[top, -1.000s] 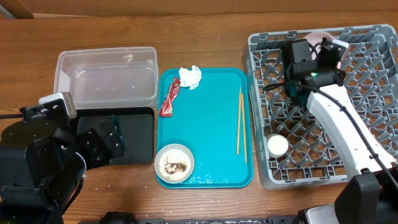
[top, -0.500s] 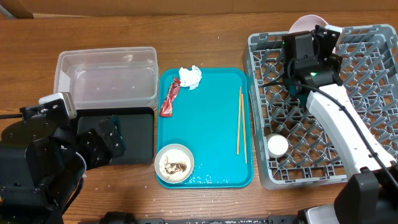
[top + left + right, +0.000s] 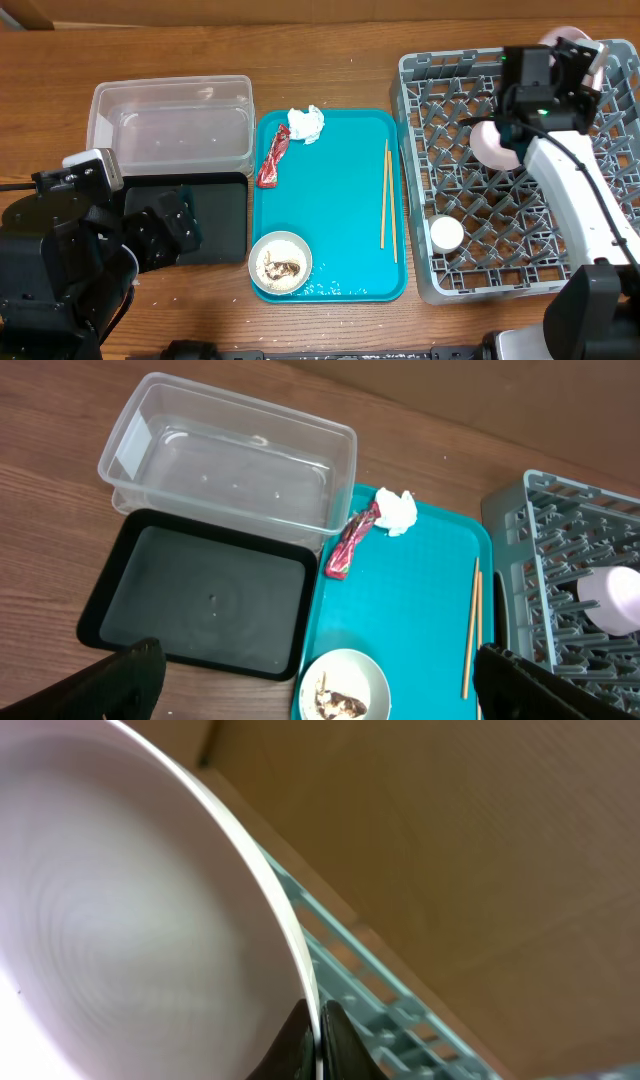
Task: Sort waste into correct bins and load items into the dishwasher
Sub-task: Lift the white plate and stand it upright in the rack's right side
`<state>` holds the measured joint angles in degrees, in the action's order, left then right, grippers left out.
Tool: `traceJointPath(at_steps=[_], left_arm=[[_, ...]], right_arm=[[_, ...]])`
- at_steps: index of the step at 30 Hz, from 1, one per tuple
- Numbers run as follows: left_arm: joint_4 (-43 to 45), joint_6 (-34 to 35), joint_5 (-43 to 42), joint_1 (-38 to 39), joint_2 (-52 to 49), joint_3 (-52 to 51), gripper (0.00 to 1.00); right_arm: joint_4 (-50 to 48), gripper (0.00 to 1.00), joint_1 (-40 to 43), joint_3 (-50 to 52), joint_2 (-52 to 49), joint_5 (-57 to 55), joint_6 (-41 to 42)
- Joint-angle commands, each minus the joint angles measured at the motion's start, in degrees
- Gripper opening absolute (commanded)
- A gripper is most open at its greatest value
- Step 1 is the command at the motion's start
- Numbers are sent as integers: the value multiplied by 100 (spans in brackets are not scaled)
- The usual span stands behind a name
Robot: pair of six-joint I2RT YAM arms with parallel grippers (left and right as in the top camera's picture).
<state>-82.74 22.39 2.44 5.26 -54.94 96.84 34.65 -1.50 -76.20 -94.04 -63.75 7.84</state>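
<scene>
The left gripper (image 3: 168, 228) hangs over the black tray (image 3: 222, 222), jaws fully apart and empty, placed to reach the waste. On the teal tray (image 3: 340, 200) lie the red wrapper (image 3: 272, 157), napkin (image 3: 306, 123), bowl of scraps (image 3: 280, 263) and chopsticks (image 3: 388, 205). The rack (image 3: 408, 130) holds a cup (image 3: 445, 234) and a pink bowl (image 3: 488, 143). Above its far edge, the right gripper (image 3: 318, 1038) is clamped on the rim of the plate (image 3: 130, 920), held on edge, probably to slot between pegs.

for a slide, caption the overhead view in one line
Right gripper holds the pale plate over the grey dish rack; chopsticks and red wrapper lie on the teal tray
</scene>
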Motion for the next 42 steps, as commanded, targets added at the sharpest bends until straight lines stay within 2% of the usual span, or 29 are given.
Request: traceJointPath(at_steps=[1, 5, 12, 22, 33, 35, 36, 38, 41, 42], left_arm=[[22, 76, 98, 7, -7, 39, 100], [22, 76, 98, 7, -7, 39, 100], [17, 76, 98, 7, -4, 39, 100], [20, 76, 96, 7, -35, 39, 100], [20, 76, 98, 7, -50, 39, 100], [20, 76, 98, 7, -50, 39, 100], [20, 76, 98, 7, -50, 39, 100], [20, 76, 98, 7, -50, 39, 100], [20, 76, 98, 7, -50, 39, 100], [20, 76, 98, 7, -50, 39, 100]], right_arm=[[195, 4, 229, -66, 4, 33, -107], [146, 4, 422, -66, 4, 15, -444], [-616, 4, 745, -66, 4, 20, -2135], [-420, 4, 879, 136, -61, 42, -2181], [-446, 4, 332, 442, -59, 79, -2181], [-459, 11, 214, 442, -59, 79, -2179], [-459, 19, 153, 442, -59, 76, -2177], [-466, 56, 4, 442, -48, 74, -2131], [-675, 77, -186, 435, -20, -256, -1956], [-876, 81, -295, 426, 15, -516, -1827]])
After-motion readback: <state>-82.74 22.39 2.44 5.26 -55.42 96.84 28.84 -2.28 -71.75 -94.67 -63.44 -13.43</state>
